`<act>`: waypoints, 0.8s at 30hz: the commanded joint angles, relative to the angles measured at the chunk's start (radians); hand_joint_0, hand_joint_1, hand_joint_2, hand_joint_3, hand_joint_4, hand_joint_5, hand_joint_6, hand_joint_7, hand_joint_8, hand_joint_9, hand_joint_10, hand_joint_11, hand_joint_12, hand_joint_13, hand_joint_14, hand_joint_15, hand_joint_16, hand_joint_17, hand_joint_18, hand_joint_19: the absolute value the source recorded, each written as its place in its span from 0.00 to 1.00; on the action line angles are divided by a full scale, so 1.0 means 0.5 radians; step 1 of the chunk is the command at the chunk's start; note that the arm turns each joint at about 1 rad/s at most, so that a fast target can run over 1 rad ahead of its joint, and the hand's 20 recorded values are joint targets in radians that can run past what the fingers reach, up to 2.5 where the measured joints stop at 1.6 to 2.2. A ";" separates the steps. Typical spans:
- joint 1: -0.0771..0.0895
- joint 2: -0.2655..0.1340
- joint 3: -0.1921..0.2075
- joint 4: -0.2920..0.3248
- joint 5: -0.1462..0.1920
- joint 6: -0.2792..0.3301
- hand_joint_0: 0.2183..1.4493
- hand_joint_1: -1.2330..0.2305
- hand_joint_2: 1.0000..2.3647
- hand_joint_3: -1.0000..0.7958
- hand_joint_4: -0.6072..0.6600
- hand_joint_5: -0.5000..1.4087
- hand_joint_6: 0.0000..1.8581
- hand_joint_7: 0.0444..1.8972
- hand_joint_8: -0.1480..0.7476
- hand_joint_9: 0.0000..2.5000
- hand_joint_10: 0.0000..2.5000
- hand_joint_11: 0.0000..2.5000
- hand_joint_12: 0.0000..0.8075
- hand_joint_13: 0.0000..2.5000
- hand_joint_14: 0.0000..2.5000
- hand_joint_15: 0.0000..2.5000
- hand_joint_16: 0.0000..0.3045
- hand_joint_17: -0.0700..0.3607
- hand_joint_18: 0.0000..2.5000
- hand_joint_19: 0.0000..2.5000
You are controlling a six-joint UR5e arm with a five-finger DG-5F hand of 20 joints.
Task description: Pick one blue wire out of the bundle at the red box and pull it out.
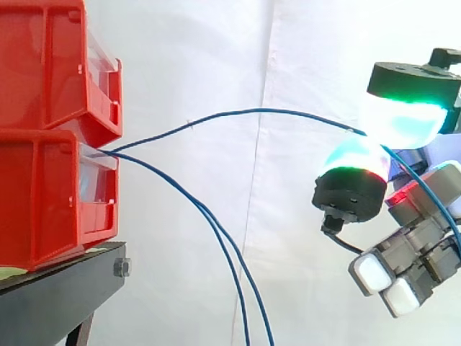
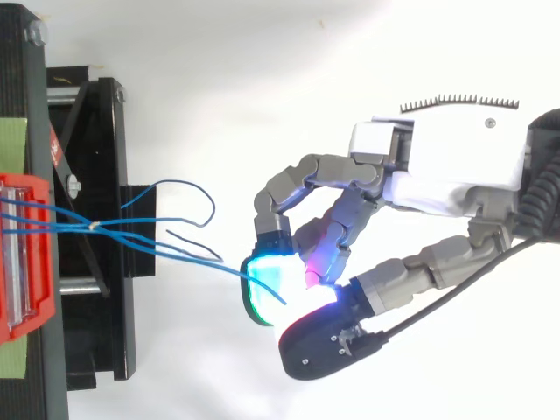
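Two red bins (image 1: 50, 137) are stacked on the black stand at the left. Several thin blue wires (image 1: 187, 194) come out of the lower bin's front. One blue wire (image 1: 274, 112) arcs rightward in the air to my hand (image 2: 437, 166). Two glowing green-cyan fingertips (image 1: 356, 162) pinch this wire between them, well right of the bins. In the top view the wire (image 2: 192, 258) runs from the red bin (image 2: 22, 254) to the pinching pads (image 2: 267, 284). The other wires droop toward the floor.
The black stand (image 1: 65, 288) carries the bins at the lower left. A white curtain (image 1: 238, 65) hangs behind everything. In the top view the wires are tied together at a small knot (image 2: 94, 226) near the bin.
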State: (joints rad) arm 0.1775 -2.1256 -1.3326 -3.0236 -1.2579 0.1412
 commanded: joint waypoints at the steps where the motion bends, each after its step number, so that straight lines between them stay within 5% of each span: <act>1: 0.001 0.002 0.002 0.000 0.000 0.000 0.28 0.28 0.00 0.55 0.57 0.23 0.49 0.62 0.64 0.46 0.00 0.48 0.65 0.30 0.00 0.19 0.23 0.53 0.27 0.14; 24: 0.001 -0.001 0.002 0.000 0.000 0.000 0.29 0.29 0.00 0.56 0.55 0.23 0.49 0.62 0.64 0.41 0.00 0.43 0.64 0.31 0.00 0.21 0.24 0.54 0.26 0.13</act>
State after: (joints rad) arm 0.1792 -2.1256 -1.3326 -3.0235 -1.2579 0.1411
